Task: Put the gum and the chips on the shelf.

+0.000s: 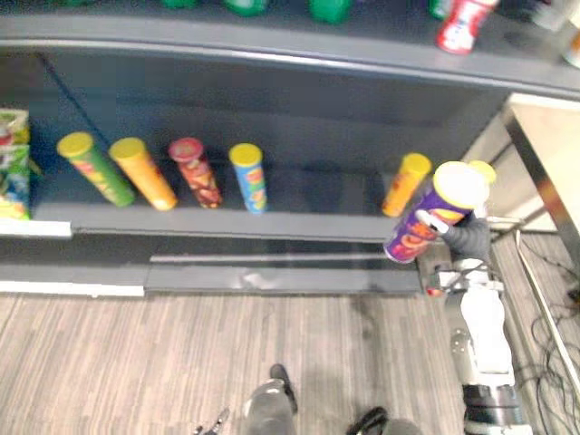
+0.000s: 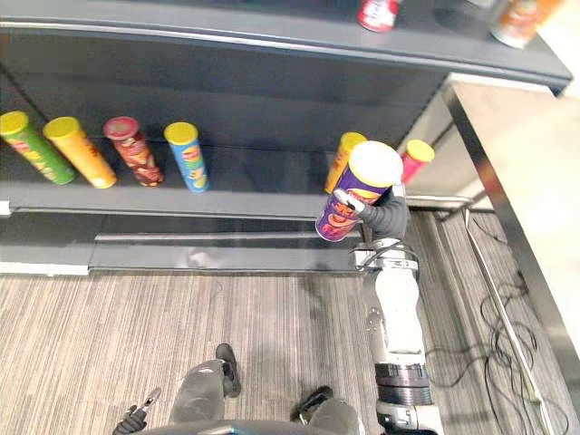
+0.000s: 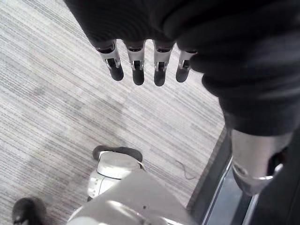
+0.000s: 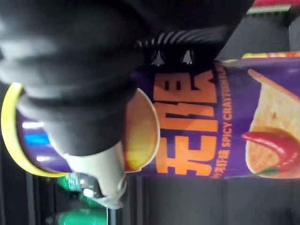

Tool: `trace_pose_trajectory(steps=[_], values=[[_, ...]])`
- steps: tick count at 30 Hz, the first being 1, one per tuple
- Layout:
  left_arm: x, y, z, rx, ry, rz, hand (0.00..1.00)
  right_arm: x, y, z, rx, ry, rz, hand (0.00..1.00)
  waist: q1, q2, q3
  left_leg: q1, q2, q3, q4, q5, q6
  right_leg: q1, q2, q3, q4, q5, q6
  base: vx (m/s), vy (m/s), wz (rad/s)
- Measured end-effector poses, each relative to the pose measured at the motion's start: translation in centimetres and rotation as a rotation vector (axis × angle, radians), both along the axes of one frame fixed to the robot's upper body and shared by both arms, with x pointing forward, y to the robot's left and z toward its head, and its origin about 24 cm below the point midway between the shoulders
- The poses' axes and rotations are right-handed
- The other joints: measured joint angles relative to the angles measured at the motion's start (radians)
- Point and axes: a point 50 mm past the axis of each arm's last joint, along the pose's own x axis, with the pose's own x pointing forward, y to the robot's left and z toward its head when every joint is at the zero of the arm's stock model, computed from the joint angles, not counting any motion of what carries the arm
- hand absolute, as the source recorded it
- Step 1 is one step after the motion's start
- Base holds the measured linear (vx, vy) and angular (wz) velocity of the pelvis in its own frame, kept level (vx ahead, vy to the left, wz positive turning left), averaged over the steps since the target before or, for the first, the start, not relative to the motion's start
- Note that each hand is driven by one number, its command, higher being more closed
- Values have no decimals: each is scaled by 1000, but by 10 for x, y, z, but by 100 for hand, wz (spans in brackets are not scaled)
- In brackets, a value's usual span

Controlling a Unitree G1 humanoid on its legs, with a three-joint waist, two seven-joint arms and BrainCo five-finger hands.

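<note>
A purple chips can (image 1: 433, 216) with a yellow lid hangs tilted in front of the lower shelf (image 1: 227, 222), near its right end. My right hand (image 1: 466, 238) is shut on it, fingers curled round its side (image 4: 211, 136). The can is just right of an orange can (image 1: 405, 184) standing on the shelf, and a pink-red can (image 2: 417, 159) stands behind it. My left hand (image 3: 137, 70) hangs low over the striped floor, fingers straight and holding nothing.
Green (image 1: 95, 168), orange (image 1: 142, 172), red (image 1: 195, 172) and blue (image 1: 248, 177) chips cans line the shelf's left half. Snack bags (image 1: 14, 163) sit at far left. The upper shelf holds a red-white can (image 1: 464, 23). A metal-framed table (image 1: 553, 154) stands right.
</note>
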Motion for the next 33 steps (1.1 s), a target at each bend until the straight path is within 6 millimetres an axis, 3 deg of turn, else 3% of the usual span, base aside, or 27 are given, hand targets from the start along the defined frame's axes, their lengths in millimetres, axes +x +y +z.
trace_pose_trajectory(steps=[2, 3, 6, 8, 9, 10, 13, 14, 19, 23, 28, 32, 33], values=[[0, 5, 1, 13, 11, -17, 0, -3, 2, -3, -10, 8, 22, 100, -11, -7, 0, 22, -37, -58, -56, 18, 6, -21, 85, 216, -79, -16, 19, 89, 7, 119], [1, 6, 1, 16, 9, -17, 0, -6, 2, -3, -13, 4, 23, 100, -19, -12, 2, 44, -77, -98, -83, 24, 7, -28, 94, 281, -118, -8, 32, 129, -2, 131], [0, 8, 1, 20, 12, -15, 0, -13, 1, -3, -13, -3, 29, 100, -40, -23, -3, 56, -143, -167, -84, 29, -1, -34, 77, 345, -120, 2, 47, 141, -54, 141], [-1, 12, 2, 30, 19, -15, 0, -16, 1, -1, -11, -13, 31, 100, -45, -54, -11, 55, -177, -196, -84, 35, -9, -37, 49, 337, -134, 14, 66, 175, -156, 124], [-4, 14, 2, 32, 30, -11, 0, -16, 2, 0, -8, -15, 37, 100, -45, -60, -11, 51, -182, -210, -85, 41, -20, -32, 40, 326, -141, -9, 98, 342, -458, 163], [-14, 7, -3, 2, 52, 35, 0, -17, 4, -2, 16, -12, 65, 100, -58, -45, -18, 34, -137, -310, -206, 125, -80, -20, 91, 193, -189, -28, 83, 333, -467, 168], [-9, -4, -5, -30, 44, 32, 0, -20, -6, -6, 21, 4, 26, 100, -61, -42, -20, 71, -101, -324, -319, 200, -107, -12, 119, 140, -190, -30, 77, 248, -258, 86], [4, -8, -4, -30, 20, -17, 0, -32, -23, -11, 30, 19, -50, 100, -91, -19, -32, 93, -112, -306, -357, 229, -105, 46, 107, 61, -209, -40, 65, 195, -9, 84], [12, -12, -3, -21, 9, -76, 0, -39, -20, -21, 83, 47, -76, 100, -91, -8, -39, 110, -133, -293, -378, 232, -104, 61, 88, 55, -220, -40, 65, 38, 46, 15], [12, -14, -4, -2, 36, -141, 0, -40, 5, -31, 88, 97, 16, 100, -94, 6, -50, 125, -134, -222, -380, 209, -100, 74, 84, 95, -267, -26, 85, -66, 40, -31], [16, -15, -3, 25, 43, -167, 0, -33, 19, -42, 32, 150, 22, 100, -90, 8, -56, 116, -125, -189, -380, 215, -94, 53, 91, 124, -283, -8, 82, -17, 14, -20], [54, -19, 8, 87, -57, -263, 0, -10, 31, -50, -31, 202, -20, 100, -79, 16, -46, 61, -127, -197, -376, 245, -81, -6, 89, 120, -260, -1, 81, -4, 13, 6], [74, -27, 15, 99, -129, -313, 0, -2, 30, -48, -45, 199, -49, 100, -64, 27, -32, 51, -133, -214, -373, 255, -79, -20, 84, 113, -242, -2, 81, -6, 27, 23]])
